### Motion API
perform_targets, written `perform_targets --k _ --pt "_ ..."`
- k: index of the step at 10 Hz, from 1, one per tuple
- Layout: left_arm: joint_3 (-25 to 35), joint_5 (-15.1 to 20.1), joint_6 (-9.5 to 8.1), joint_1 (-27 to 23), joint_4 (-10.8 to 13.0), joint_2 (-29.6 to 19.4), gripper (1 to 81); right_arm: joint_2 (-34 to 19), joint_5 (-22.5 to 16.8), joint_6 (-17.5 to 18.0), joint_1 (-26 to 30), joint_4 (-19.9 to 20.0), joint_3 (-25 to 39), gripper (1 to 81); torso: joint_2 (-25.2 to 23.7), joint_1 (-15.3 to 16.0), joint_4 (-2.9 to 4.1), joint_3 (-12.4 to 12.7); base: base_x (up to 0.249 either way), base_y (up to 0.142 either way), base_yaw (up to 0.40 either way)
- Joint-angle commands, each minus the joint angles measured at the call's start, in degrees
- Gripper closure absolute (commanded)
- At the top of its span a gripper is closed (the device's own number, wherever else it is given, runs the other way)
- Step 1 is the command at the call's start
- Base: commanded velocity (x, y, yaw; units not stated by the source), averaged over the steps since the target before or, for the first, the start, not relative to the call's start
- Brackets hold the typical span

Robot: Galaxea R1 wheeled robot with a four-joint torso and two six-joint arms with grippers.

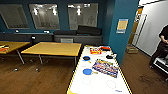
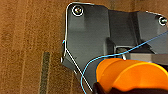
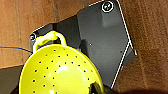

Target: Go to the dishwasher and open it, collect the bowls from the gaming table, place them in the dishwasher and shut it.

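The gaming table (image 1: 100, 85), long and white-topped, stretches ahead on the right. On it lie a blue bowl (image 1: 87, 71), a dark bowl with a blue rim (image 1: 86, 58) and a black bowl (image 1: 109, 57), around a colourful board-game box (image 1: 105, 67). An orange bowl (image 2: 130, 75) hangs over the wooden floor in the left wrist view, with my left gripper (image 2: 100, 88) shut on its rim. My right gripper (image 3: 96, 88) is shut on the edge of a yellow perforated bowl (image 3: 57, 72) with a loop handle. The dishwasher is out of view.
Two wooden tables (image 1: 53, 48) (image 1: 11, 45) stand to the left, and a dark sofa (image 1: 77, 36) runs along the back wall. A teal pillar (image 1: 122, 30) rises by the table's far end. A person (image 1: 162, 47) stands at the right edge. A red-and-yellow box (image 1: 95, 50) lies on the table's far end.
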Motion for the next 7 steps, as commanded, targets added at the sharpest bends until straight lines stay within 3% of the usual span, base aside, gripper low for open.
perform_targets --k 1,7 --pt "-0.35 3.07 0.48 -1.80 0.67 -0.71 81.1 -1.15 -3.05 0.00 1.60 -0.79 0.35 81.1 0.00 0.01 0.00 0.00 -0.133 0.000 0.000" --pt "-0.79 3.07 0.48 -1.55 0.85 -0.36 81.1 -0.97 -3.13 0.00 1.61 -0.96 0.35 81.1 0.00 0.01 0.00 0.00 -0.143 0.000 0.000"
